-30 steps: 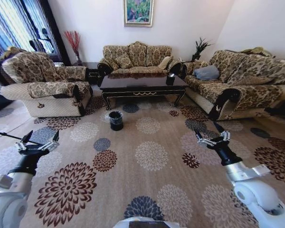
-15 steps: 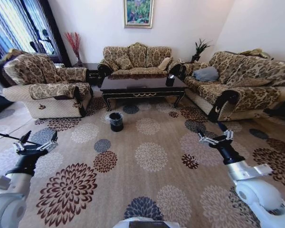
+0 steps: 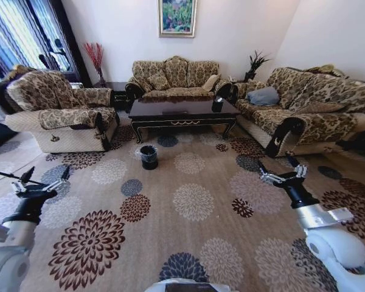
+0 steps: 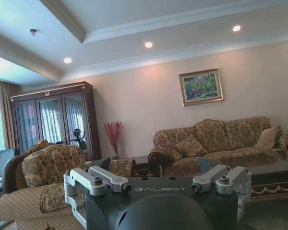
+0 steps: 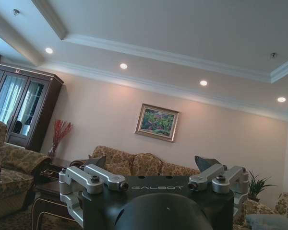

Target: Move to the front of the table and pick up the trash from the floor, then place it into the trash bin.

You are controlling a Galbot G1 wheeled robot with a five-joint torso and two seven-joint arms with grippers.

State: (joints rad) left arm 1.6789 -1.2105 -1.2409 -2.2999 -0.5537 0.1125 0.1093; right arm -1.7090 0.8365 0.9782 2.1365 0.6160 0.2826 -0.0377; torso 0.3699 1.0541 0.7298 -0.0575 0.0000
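- The floor is a beige carpet with large round flower medallions in brown, blue-grey and cream, running from the near edge of the head view to the seating at the far side.
- A patterned sofa stands against the far wall, a matching sofa along the right and an armchair on the left.
- The table, long, low and of glossy dark wood with gold trim on its apron, stands in front of the far sofa, between the armchair and the right sofa, well apart from the robot.
- A framed painting hangs on the far wall above the sofa; the left wrist view shows it too.
- The trash bin, small, black and round with a clear liner, stands on the carpet just in front of the table's left end.
- The left gripper hangs above the carpet at the near left, jaws spread and holding nothing.
- The right gripper hangs above the carpet at the near right, jaws likewise spread and holding nothing; both are well apart from the bin and the table.
- The trash: pale specks on the carpet near the bin and in front of the table are too small to tell for scraps or pattern.
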